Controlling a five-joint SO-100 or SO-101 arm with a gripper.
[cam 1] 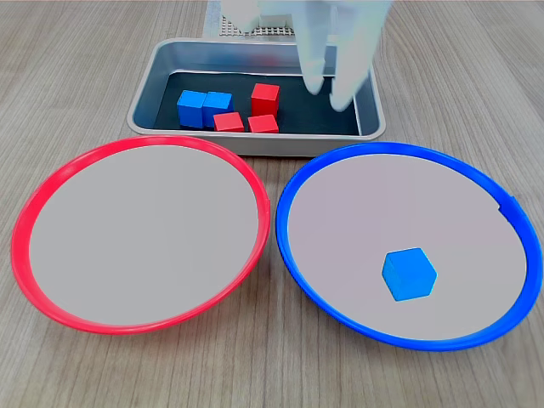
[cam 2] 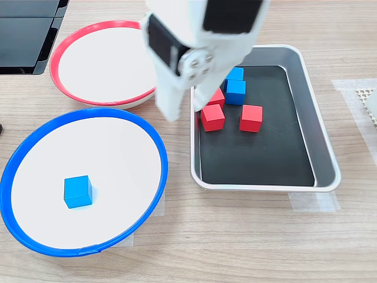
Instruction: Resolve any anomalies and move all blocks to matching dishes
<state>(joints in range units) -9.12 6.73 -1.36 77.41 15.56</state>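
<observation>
A grey metal tray point(cam 1: 255, 141) point(cam 2: 266, 186) holds three red blocks point(cam 1: 265, 98) point(cam 2: 212, 117) and two blue blocks point(cam 1: 204, 108) point(cam 2: 235, 91) clustered together. One of the red blocks is partly hidden behind the arm in the second exterior view. A third blue block point(cam 1: 409, 274) point(cam 2: 78, 191) lies in the blue-rimmed dish point(cam 1: 382, 204) point(cam 2: 88, 141). Nothing lies in the red-rimmed dish point(cam 1: 144, 229) point(cam 2: 100, 65). My white gripper point(cam 1: 328, 89) point(cam 2: 187, 103) hangs open and empty above the tray, slightly blurred, near the block cluster and touching none of them.
The two dishes stand side by side, almost touching, right beside the tray on the wooden table. A black object point(cam 2: 23, 29) lies beyond the red dish. A white mesh piece point(cam 2: 368, 100) sits past the tray's far side.
</observation>
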